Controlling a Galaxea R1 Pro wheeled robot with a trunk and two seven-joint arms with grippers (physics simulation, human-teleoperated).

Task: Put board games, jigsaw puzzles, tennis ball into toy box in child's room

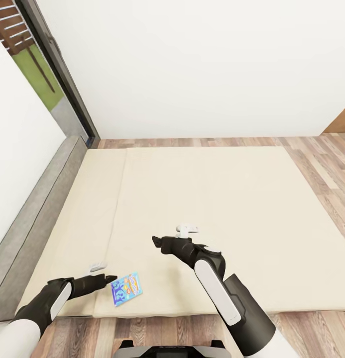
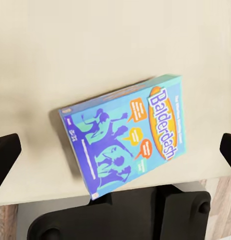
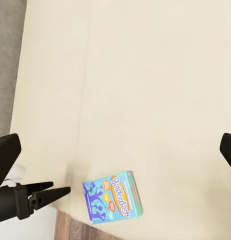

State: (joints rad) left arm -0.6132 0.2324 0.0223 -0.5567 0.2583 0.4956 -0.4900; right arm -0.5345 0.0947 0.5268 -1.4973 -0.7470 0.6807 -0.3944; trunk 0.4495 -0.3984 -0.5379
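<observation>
A blue "Balderdash" board game box (image 1: 126,289) lies flat on the cream mattress of the bed (image 1: 202,199), close to its near edge. My left gripper (image 1: 110,279) hovers just left of the box, open; in the left wrist view the box (image 2: 125,135) lies between the two spread fingers (image 2: 5,156), apart from both. My right gripper (image 1: 157,243) hangs open over the middle of the mattress with nothing in it. The right wrist view looks down on the box (image 3: 114,196) and on the left gripper (image 3: 50,194) beside it.
A grey padded edge (image 1: 40,209) runs along the bed's left side, against a white wall. A dark-framed glass door (image 1: 55,69) stands at the far left corner. Wood-plank floor (image 1: 321,164) borders the bed on the right and in front. My base (image 1: 167,350) is at the near edge.
</observation>
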